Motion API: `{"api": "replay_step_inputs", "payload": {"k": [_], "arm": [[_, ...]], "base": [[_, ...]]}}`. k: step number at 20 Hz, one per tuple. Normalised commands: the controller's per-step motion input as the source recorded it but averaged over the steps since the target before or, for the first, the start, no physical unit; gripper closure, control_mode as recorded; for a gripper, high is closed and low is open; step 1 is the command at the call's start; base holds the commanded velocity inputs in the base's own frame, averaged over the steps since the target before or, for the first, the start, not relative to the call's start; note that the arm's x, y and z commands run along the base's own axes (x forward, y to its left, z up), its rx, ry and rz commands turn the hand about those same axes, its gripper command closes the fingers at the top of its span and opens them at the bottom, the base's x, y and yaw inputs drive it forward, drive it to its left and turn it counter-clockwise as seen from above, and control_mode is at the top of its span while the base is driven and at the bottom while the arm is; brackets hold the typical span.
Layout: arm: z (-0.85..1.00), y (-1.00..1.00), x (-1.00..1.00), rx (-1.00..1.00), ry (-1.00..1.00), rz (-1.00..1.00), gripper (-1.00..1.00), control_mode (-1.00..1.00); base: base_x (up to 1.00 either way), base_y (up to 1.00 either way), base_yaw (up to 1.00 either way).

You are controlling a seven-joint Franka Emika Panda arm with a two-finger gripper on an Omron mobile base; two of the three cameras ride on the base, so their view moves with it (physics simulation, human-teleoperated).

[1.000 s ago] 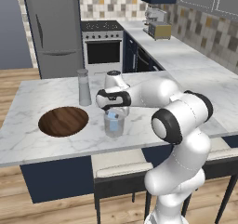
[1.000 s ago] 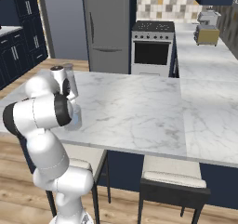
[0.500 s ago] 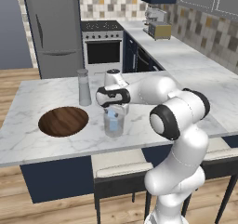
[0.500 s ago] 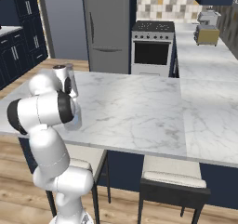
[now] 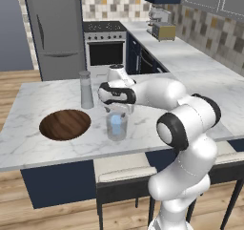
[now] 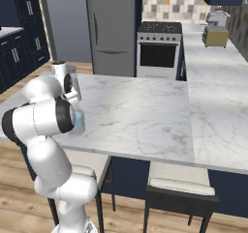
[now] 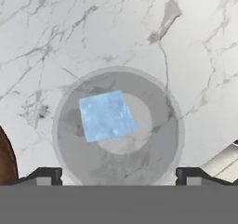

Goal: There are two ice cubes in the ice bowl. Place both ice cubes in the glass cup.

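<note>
Since the drop calls for it, hand (image 7: pixel 118 174) hangs directly over cup (image 5: pixel 116 125), fingers wide, empty; ice cube (image 7: pixel 107 115) inside cup; bowl (image 5: pixel 65 124) beside cup, on tabletop (image 5: pixel 38 100).

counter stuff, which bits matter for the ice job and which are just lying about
Job:
glass cup
ice cube lying in the cup
ice bowl, looks bare
gripper above the cup, jaws apart

Lying about:
grey capped bottle
toaster
stove
</note>
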Motion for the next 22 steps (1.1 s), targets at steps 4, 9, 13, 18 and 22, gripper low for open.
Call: {"api": "replay_step_inputs", "payload": {"k": [4,9,13,18,22], "arm": [[0.14,-0.34,-1.00,0.00,-0.04,0.00,-1.00,-1.00],[0.00,-0.70,-1.00,0.00,-0.14,0.06,-1.00,-1.00],[0.08,-1.00,-1.00,0.00,-0.14,0.10,-1.00,-1.00],[0.51,-0.95,-0.98,0.15,-0.25,0.03,-1.00,-1.00],[0.00,-0.05,-0.10,0.05,-0.05,0.00,-1.00,-1.00]], "base": [[0.00,0.00,0.00],[0.00,0.00,0.00],[0.00,0.00,0.00],[0.00,0.00,0.00],[0.00,0.00,0.00]]}}
